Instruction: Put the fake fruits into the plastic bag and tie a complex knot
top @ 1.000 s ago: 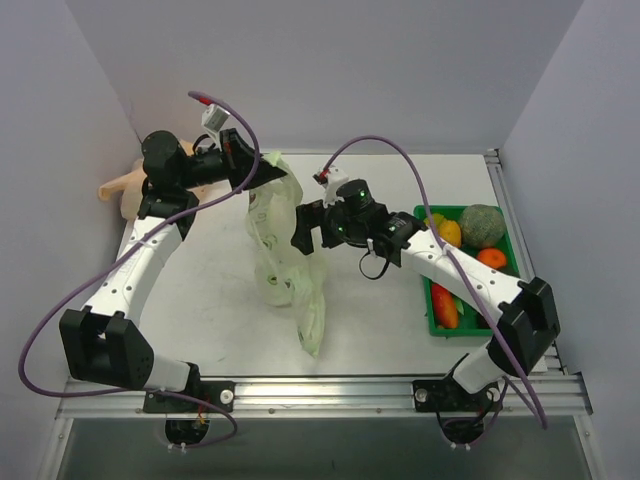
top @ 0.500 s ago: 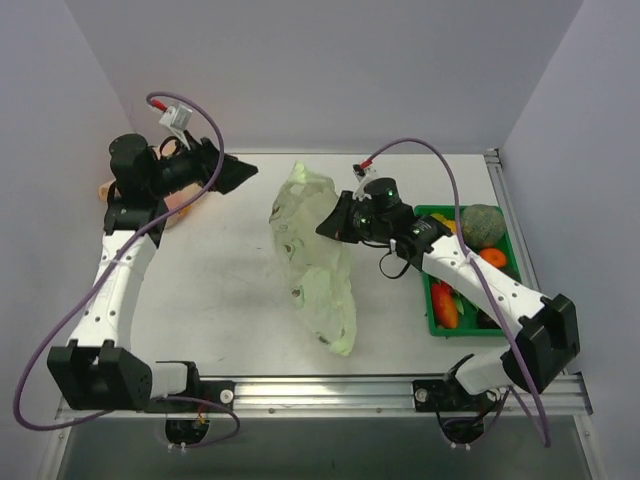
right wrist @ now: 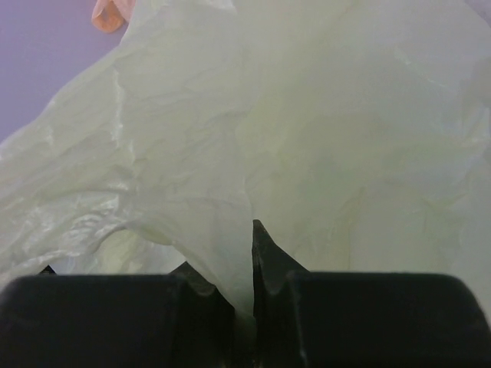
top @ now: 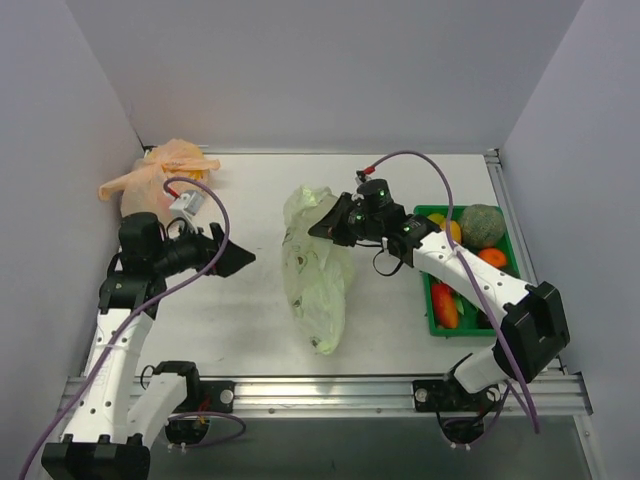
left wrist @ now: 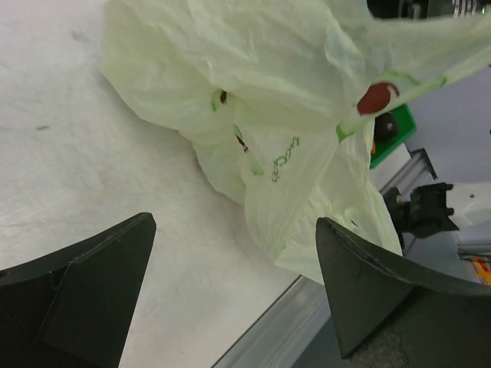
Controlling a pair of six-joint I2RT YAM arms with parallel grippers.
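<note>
Right claw (top: 316,230) is clamped tight on a pinch of the pale green plastic bag (top: 316,275). The right wrist view shows its fingers (right wrist: 115,307) pressed together with thin film squeezed up between them. It holds the far end up off the worktop (top: 250,320) while the rest trails toward the near edge, mid-worktop. That looks like a hold meant to raise the mouth so it can be opened. The left claw (top: 245,260) hangs low on the left, well apart from the bag, jaws spread wide with nothing in them (its own camera frames the crumpled bag between the two fingers), so I'd say it is lined up to take the opposite edge. The fake fruits (top: 490,257) sit in the green tray (top: 434,322) on the right, beside the right arm, none loaded as far as I can tell. A peach-orange bag (top: 160,172) lies in the far left corner, out of play.
</note>
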